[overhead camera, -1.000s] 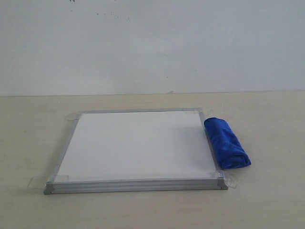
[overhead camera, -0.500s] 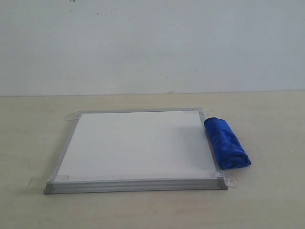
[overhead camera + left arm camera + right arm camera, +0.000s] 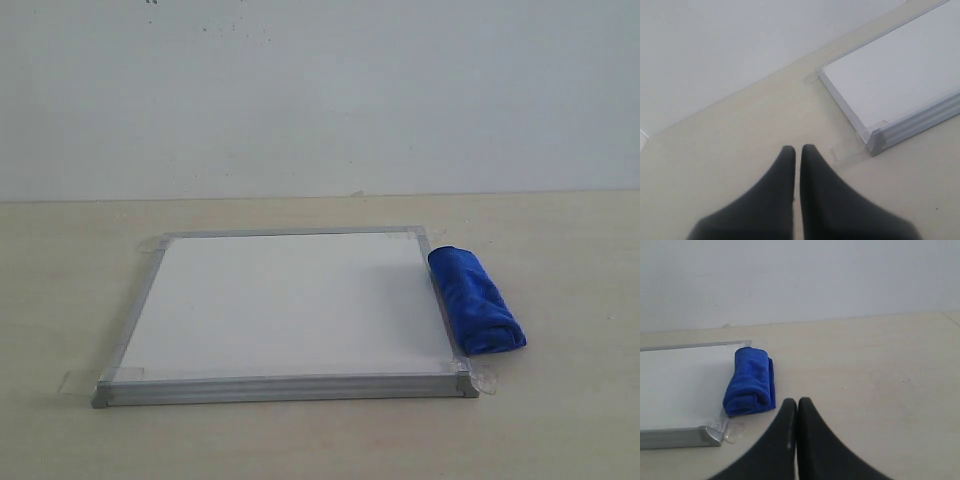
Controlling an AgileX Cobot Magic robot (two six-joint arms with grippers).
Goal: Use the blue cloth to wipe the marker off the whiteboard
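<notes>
The whiteboard (image 3: 285, 305) lies flat on the table, silver-framed, with clear tape tabs at its corners. No red marker line shows on its white surface in any view. The blue cloth (image 3: 476, 299), a rolled plush bundle, rests against the board's right edge. Neither gripper appears in the exterior view. My left gripper (image 3: 795, 148) is shut and empty, over bare table beside a near corner of the whiteboard (image 3: 900, 85). My right gripper (image 3: 793, 401) is shut and empty, a short way from the blue cloth (image 3: 750, 382), apart from it.
A beige table (image 3: 560, 420) carries everything, with a plain white wall (image 3: 320, 90) behind it. A tape tab (image 3: 729, 432) sticks out at the board's corner close to the cloth.
</notes>
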